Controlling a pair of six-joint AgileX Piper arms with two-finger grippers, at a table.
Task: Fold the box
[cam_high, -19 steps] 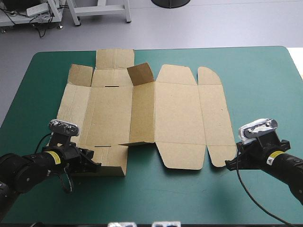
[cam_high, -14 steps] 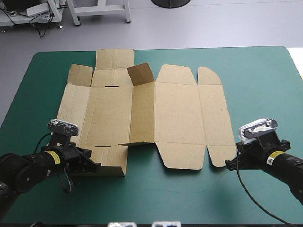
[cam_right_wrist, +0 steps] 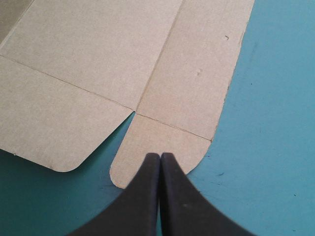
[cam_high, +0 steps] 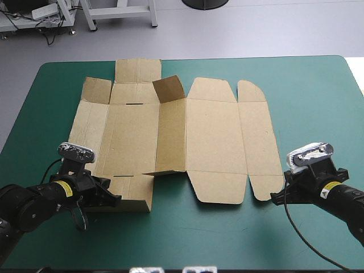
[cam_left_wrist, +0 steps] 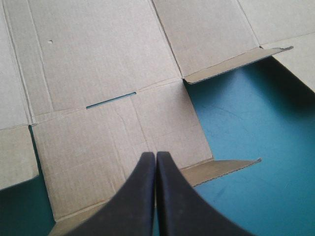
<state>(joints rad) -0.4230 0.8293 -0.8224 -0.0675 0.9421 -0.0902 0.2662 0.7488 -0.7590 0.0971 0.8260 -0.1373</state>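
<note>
High view: the box [cam_high: 187, 136], a cut sheet of brown board, lies opened out on the teal-green cover [cam_high: 318, 102]. It occupies the centre and upper left of the frame, and its far edge lies close to the table's far edge. Most panels lie flat. One small flap [cam_high: 169, 88] in the upper middle of the frame stands up from the sheet, and the narrow panel below it is shaded darker than its neighbours. The two flaps at the sheet's right end have rounded corners. The left gripper [cam_high: 114, 200] hangs well above the table at the lower left of the frame, at the near edge of the sheet's near-left flap [cam_high: 122, 190], whose right corner casts a shadow on the cover. The right gripper [cam_high: 274, 199] hangs well above the table at the lower right, just beside the rounded near-right flap [cam_high: 263, 187]. Left wrist view: the black fingers [cam_left_wrist: 142, 196] are pressed together into one pointed arch, tips over the near-left flap, with no board seen between them. A thin slot [cam_left_wrist: 110, 100] is cut along the crease ahead of the tips. Right wrist view: these fingers [cam_right_wrist: 145, 196] likewise meet in a closed arch, tips at the near edge of the rounded flap, with bare cover beside it.
</note>
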